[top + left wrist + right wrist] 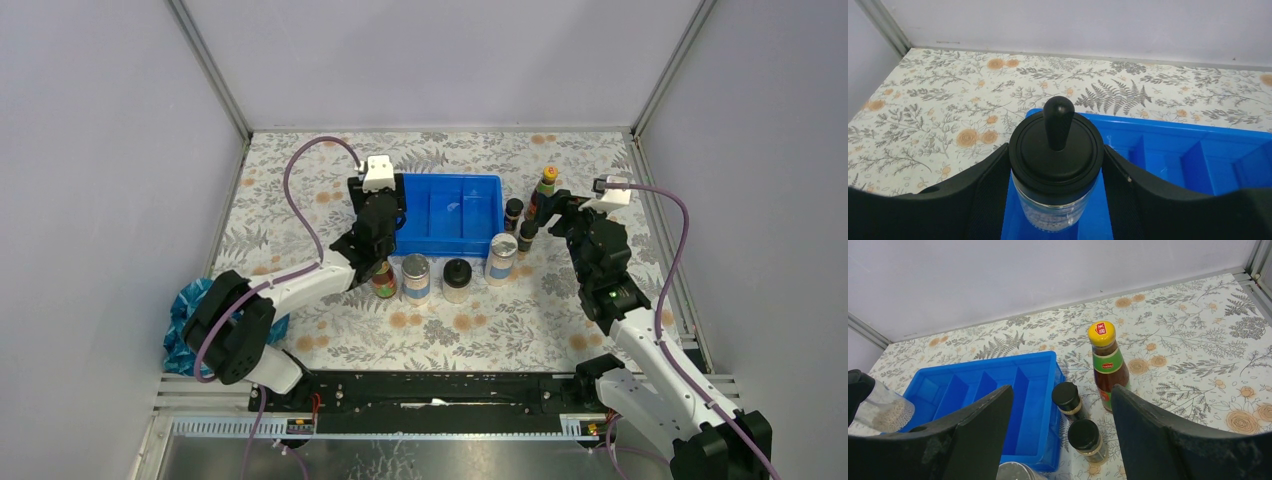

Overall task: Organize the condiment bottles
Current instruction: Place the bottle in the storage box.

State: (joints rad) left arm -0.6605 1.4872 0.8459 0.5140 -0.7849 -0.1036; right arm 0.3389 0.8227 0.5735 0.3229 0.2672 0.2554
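Left hand: closed on the lid of a black-domed bottle, which it holds upright
Bottle's place: over the left end compartment of the blue tray; whether its base touches the floor is hidden
Axis: vertical; the next move is probably straight down, then let go
Right hand: spread wide, holding nothing
Ahead of it: two tiny black-capped bottles on the bench, just beside the tray's right wall; a yellow-capped bottle just beyond; the right arm is nearer to all three
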